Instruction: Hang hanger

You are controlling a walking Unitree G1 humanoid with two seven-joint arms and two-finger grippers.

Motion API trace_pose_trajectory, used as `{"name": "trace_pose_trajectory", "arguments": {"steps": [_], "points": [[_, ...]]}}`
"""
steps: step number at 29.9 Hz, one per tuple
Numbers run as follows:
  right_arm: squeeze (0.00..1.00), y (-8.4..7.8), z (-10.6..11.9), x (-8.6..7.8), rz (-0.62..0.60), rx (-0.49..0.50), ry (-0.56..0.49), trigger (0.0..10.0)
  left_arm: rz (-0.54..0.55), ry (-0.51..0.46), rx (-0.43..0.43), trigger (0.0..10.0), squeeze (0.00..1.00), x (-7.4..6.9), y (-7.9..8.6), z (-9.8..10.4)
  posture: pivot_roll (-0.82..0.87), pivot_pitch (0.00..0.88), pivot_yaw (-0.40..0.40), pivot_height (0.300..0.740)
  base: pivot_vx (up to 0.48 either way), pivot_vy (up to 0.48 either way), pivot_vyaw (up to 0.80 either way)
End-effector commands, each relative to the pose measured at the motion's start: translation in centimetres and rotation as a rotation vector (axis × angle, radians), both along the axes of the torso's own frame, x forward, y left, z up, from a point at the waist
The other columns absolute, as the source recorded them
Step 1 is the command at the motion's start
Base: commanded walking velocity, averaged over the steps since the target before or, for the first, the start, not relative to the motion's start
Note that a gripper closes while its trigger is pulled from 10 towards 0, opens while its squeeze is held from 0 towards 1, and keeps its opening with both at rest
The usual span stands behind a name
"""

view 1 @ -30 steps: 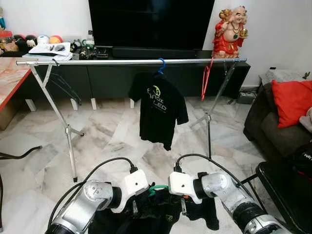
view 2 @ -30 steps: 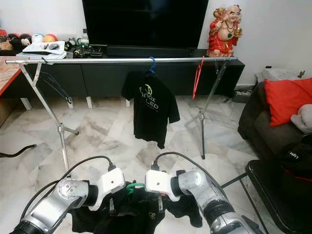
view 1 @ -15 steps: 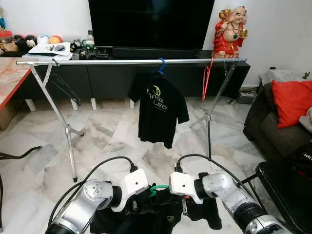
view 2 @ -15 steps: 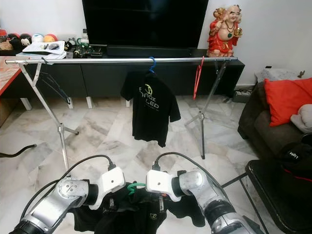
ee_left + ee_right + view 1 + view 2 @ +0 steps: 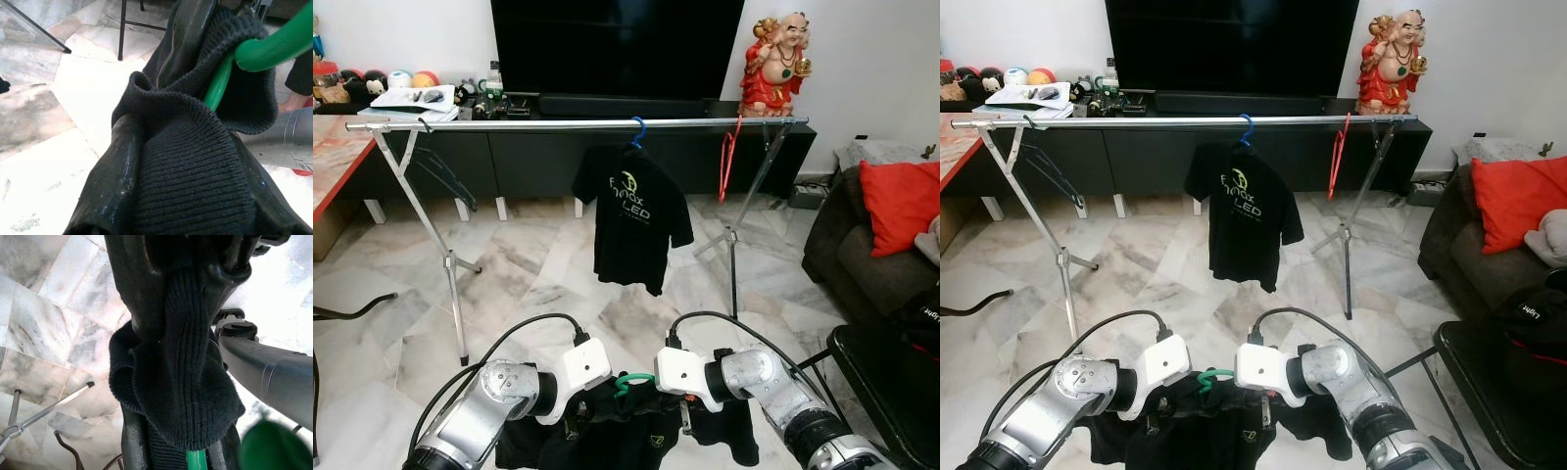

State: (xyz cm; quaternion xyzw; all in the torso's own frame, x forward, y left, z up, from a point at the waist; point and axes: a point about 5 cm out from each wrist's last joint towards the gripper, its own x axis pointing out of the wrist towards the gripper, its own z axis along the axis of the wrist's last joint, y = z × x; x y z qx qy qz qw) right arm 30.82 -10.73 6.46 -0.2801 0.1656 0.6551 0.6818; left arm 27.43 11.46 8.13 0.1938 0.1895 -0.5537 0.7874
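The left claw (image 5: 576,423) and the right claw (image 5: 683,416) are low in front of the robot, at about 6 o'clock in the head views, close together. Between them is a green hanger (image 5: 628,382) with a black shirt (image 5: 636,436) on it. In the left wrist view the left claw's fingers (image 5: 117,171) are clamped on the ribbed collar of the shirt, just beside the green hanger. In the right wrist view the right claw's fingers (image 5: 132,293) pinch the same collar.

Well apart, at 12 o'clock, stands a metal clothes rail (image 5: 558,124). On it hangs another black T-shirt (image 5: 632,220) on a blue hanger (image 5: 637,130), and a red hanger (image 5: 728,157) at 1 o'clock.
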Motion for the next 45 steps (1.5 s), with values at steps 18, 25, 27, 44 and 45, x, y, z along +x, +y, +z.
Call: {"name": "trace_pose_trajectory", "arguments": {"steps": [18, 25, 27, 44, 45], "points": [[0.0, 0.2, 0.5, 0.5, -0.028, 0.004, -0.027, 0.0, -0.035, -0.013, -0.019, 0.0, 0.0, 0.0, -1.8, 0.1, 0.14, 0.0, -0.076, 0.74, 0.0, 0.0, 0.0], [0.0, 0.2, 0.4, 0.4, -0.03, 0.002, -0.026, 0.0, -0.037, -0.013, -0.022, 0.0, 0.0, 0.0, -1.9, 0.1, 0.14, 0.0, -0.076, 0.74, 0.0, 0.0, 0.0], [0.0, 0.2, 0.4, 0.5, -0.032, 0.002, -0.026, 0.0, -0.038, -0.014, -0.024, 0.0, 0.0, 0.0, -1.9, 0.1, 0.14, 0.0, -0.076, 0.74, 0.0, 0.0, 0.0], [1.0, -0.5, -0.3, -0.1, 0.001, -0.066, 0.036, 10.0, 0.021, -0.066, 0.03, 0.0, 0.0, 1.0, -1.0, -0.3, 0.14, 0.0, -0.076, 0.74, 0.0, 0.0, 0.0], [1.0, -0.5, -0.3, -0.1, 0.001, -0.066, 0.036, 10.0, 0.021, -0.066, 0.03, 0.0, 0.0, 1.0, -1.0, -0.3, 0.14, 0.0, -0.076, 0.74, 0.0, 0.0, 0.0]]}}
